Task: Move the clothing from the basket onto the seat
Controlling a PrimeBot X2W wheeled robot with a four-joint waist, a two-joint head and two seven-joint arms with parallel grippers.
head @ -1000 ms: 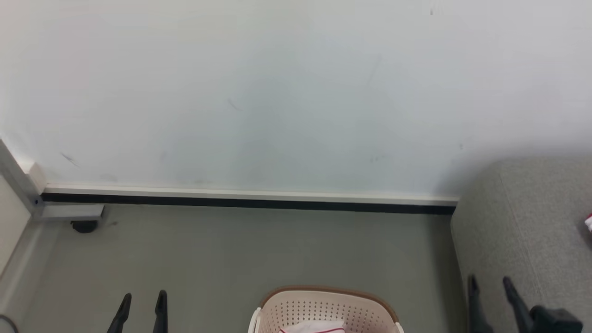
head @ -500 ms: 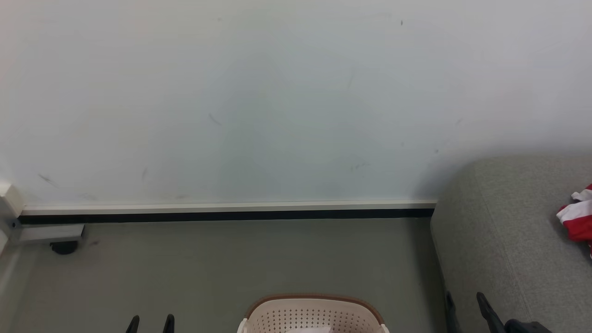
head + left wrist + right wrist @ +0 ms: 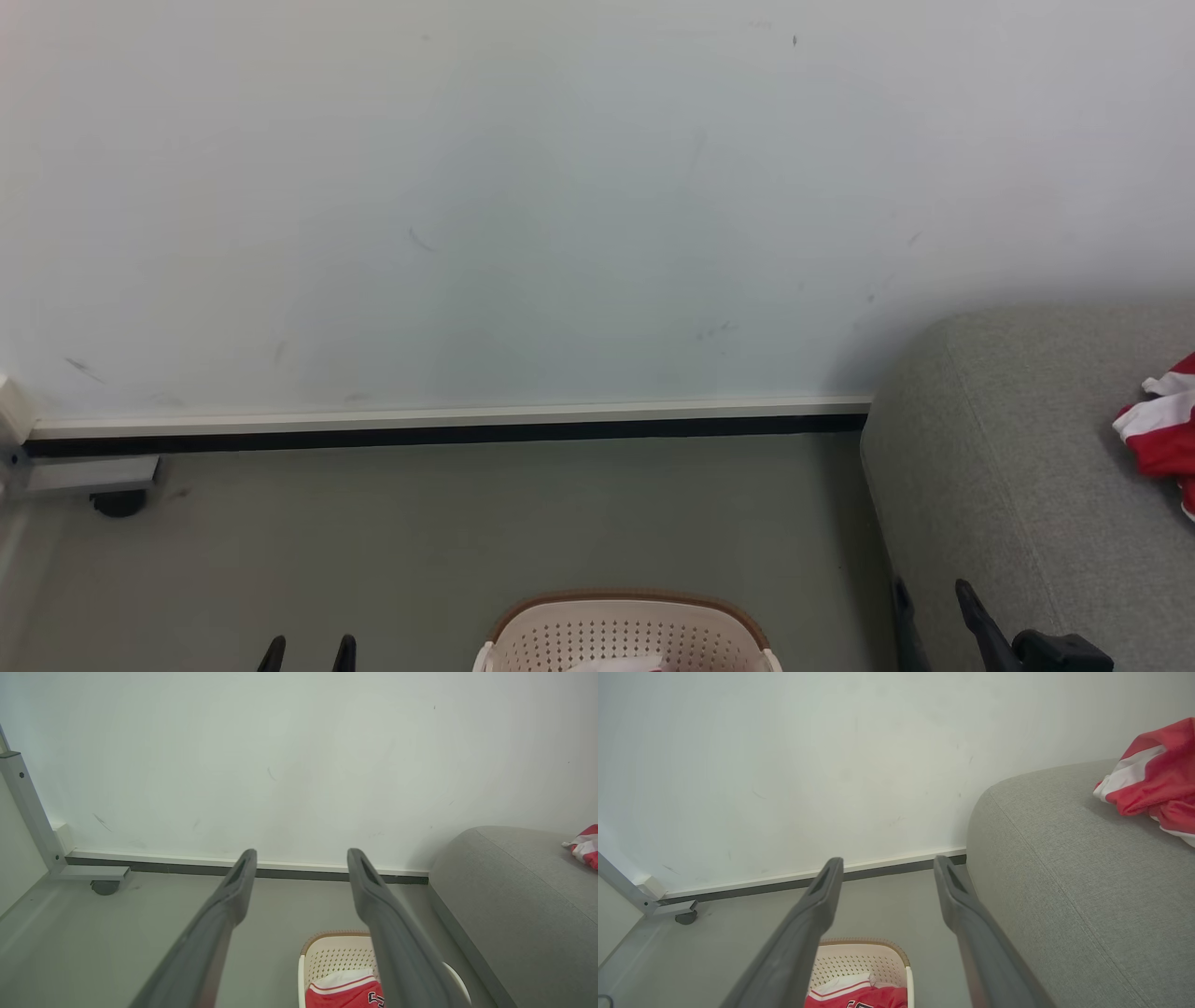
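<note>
The cream basket (image 3: 624,623) with its brown rim pokes up at the bottom middle of the head view. Inside it lies red clothing (image 3: 343,991) with white trim and black lettering, also seen as red clothing (image 3: 859,996) in the right wrist view. Another red-and-white garment (image 3: 1158,431) rests on the grey seat (image 3: 1008,485) at the right, seen larger as the garment (image 3: 1153,781). My left gripper (image 3: 308,649) stands open over the floor left of the basket (image 3: 334,956). My right gripper (image 3: 929,597) is open beside the seat's left end, empty.
A white wall with a dark skirting strip (image 3: 448,434) runs across the back. A grey metal frame foot with a black caster (image 3: 117,502) stands at the far left. Bare grey floor (image 3: 467,532) lies between wall and basket.
The head view has shifted right, bringing more of the seat and its garment into sight and pushing basket and gripper tips lower. Both grippers stay open.
</note>
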